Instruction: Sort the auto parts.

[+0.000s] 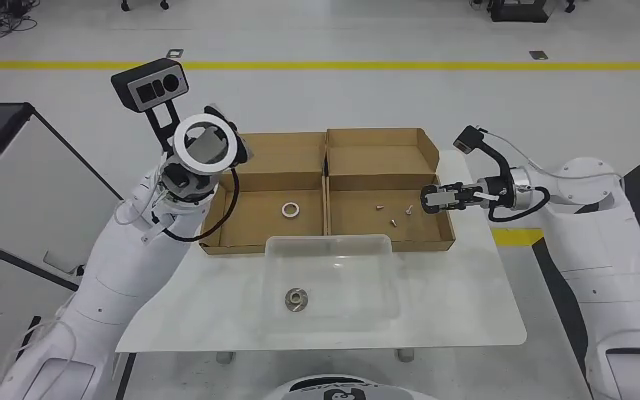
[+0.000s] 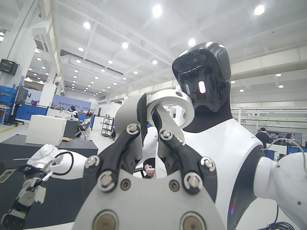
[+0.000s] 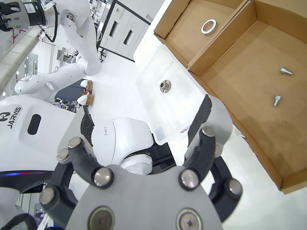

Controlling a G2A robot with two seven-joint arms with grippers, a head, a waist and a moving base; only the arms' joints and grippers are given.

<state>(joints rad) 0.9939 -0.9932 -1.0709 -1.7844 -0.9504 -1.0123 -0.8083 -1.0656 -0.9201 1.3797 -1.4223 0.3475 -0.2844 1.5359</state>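
Clear plastic forms the bin point(image 1: 380, 270) nearest the robot on the white counter point(image 1: 470, 310). A flanged metal bushing point(image 1: 296, 297) lies in it. Just beyond stand two open cardboard boxes side by side. The left box point(image 1: 250, 228) holds a small silver ring point(image 1: 291, 210), and the right box point(image 1: 360, 228) holds small bolts point(image 1: 408, 210). The right claw point(image 1: 432, 197) sits at the right box's outer wall, fingers spread and empty. The left claw point(image 2: 150, 111) pinches the wall of a large polished metal ring point(image 2: 168, 95), raised near the left box's outer far corner. Farther off, the grey floor point(image 1: 330, 30) carries a yellow stripe point(image 1: 400, 65).
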